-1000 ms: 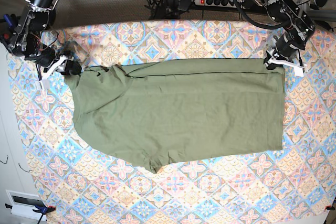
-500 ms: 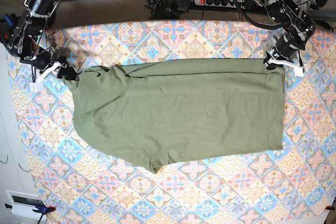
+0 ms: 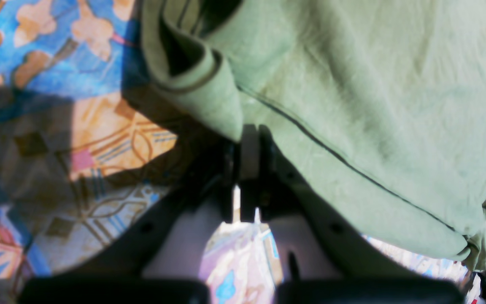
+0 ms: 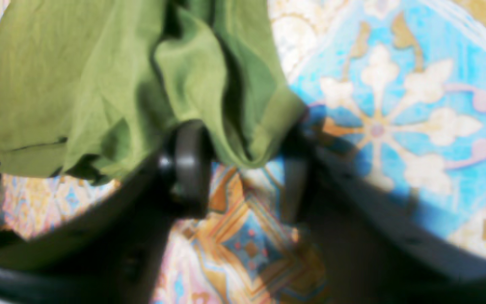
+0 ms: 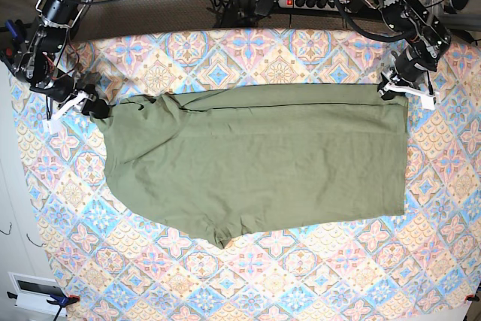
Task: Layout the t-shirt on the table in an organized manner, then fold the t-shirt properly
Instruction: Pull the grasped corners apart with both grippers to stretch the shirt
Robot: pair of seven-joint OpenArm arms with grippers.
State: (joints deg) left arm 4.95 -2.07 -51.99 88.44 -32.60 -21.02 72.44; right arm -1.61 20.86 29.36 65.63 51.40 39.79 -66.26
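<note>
The table [image 5: 316, 283] fills the base view under its patterned cloth. The shirt [image 5: 255, 159] lies flat across its middle, folded, long edge from 9 to 3 o'clock. The left gripper [image 5: 406, 89], at 2 o'clock, is clenched on the shirt's corner hem. The right gripper [image 5: 79, 104], at 10 o'clock, has jaws apart around a bunched sleeve edge; whether it grips, I cannot tell
</note>
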